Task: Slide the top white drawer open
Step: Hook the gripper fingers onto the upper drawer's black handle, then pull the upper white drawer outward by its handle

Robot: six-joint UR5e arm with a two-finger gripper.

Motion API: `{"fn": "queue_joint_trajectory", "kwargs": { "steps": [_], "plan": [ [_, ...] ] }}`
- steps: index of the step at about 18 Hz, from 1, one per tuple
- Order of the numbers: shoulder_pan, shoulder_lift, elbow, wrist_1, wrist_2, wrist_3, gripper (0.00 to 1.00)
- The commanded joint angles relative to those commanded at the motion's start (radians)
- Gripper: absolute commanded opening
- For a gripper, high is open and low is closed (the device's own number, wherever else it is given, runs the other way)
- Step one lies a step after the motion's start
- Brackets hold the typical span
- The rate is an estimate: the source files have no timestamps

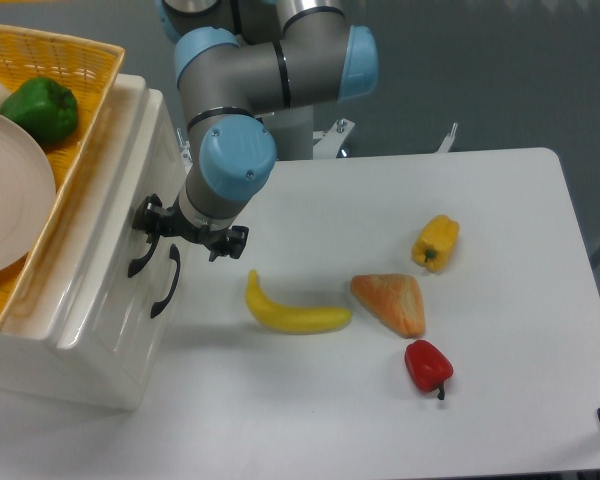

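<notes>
A: Top white drawer sits shut in the cabinet left of the worktop, upper of two.

B: And the pincer?

A: At its black handle; the jaws are open, not closed on it.

B: Risk?

A: Probably slipping off the handle, or dragging the cabinet toward the banana.

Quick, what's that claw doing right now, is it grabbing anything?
Gripper: at the top drawer's handle; open, not grabbing anything.
</notes>
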State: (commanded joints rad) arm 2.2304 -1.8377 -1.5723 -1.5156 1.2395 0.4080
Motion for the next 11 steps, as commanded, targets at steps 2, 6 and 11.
{"fn": "queue_joint_trajectory", "kwargs": {
  "steps": [2, 6, 11],
  "plan": [
    [0.000, 0.000, 0.003, -0.002, 0.000, 0.000, 1.00],
    [0.002, 0.002, 0.006, -0.002, 0.002, 0.000, 1.00],
    [0.009, 0.005, 0.012, 0.000, 0.023, 0.002, 1.00]
  ]
}}
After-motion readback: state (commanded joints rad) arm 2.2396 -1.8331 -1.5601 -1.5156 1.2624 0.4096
